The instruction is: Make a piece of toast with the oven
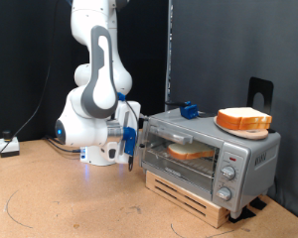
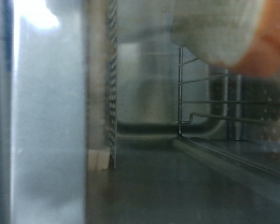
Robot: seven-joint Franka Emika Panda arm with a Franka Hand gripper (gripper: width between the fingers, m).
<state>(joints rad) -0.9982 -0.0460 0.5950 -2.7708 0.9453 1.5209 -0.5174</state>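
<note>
The piece of toast (image 1: 190, 152) lies on the rack inside the shut oven (image 1: 207, 159), at 3 o'clock from the gripper (image 1: 131, 147), which is open and empty; light, soft and crumbly, it is probably best pinched by its crust edges; no writing is legible.

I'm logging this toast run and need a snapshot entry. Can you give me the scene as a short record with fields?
oven: silver-grey toaster oven on a wooden pallet, door looks shut
piece of toast: on the rack behind the glass
on top of oven: two stacked bread slices on a tan plate, blue object
gripper: at the oven's end on the exterior view's left, holds nothing visible
wrist view: blurred, wire rack seen close
</note>
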